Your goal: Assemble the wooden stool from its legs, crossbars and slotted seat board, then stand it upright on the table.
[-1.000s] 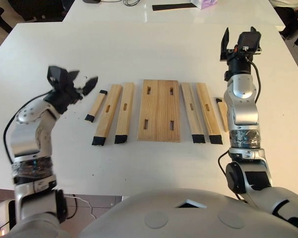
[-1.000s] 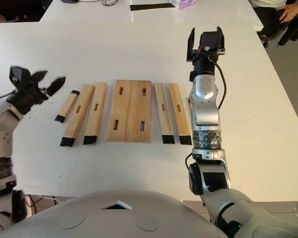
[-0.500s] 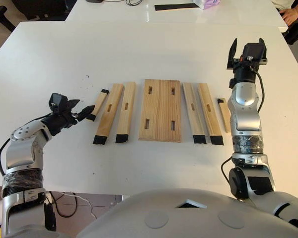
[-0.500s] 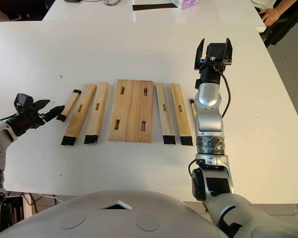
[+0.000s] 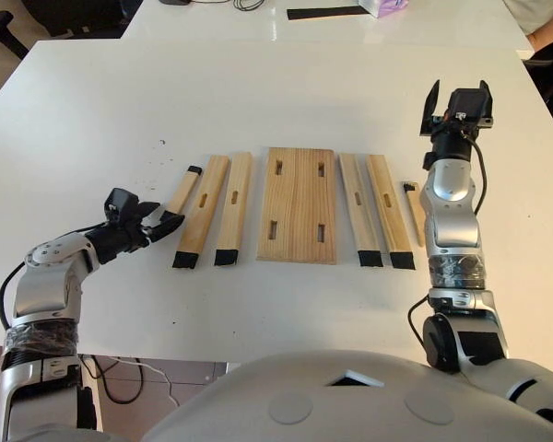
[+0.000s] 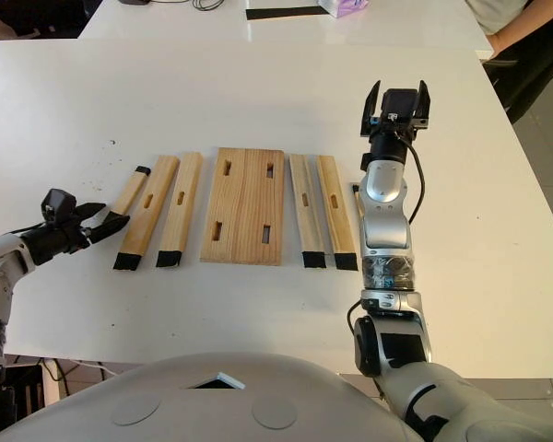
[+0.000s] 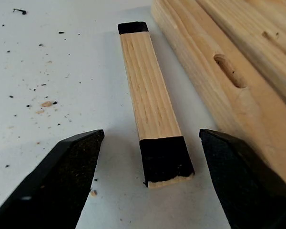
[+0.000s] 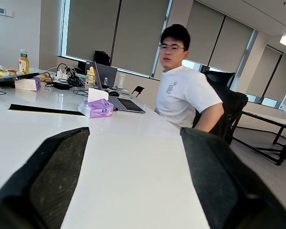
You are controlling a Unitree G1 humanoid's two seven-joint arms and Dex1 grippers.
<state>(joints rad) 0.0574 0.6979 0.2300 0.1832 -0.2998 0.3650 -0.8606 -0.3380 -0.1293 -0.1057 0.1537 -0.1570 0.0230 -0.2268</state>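
Loosely, left fingers (image 7: 62,181) astride short crossbar (image 7: 150,109)

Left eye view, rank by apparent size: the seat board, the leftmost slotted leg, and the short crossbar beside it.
1. seat board
2. leftmost slotted leg
3. short crossbar
Similar distance, so no doubt.

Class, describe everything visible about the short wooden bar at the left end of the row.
The short bar is pale, straight-grained wood with black-covered ends. It lies flat on the white table, angled beside a slotted leg. The open left gripper straddles its near end without touching it.
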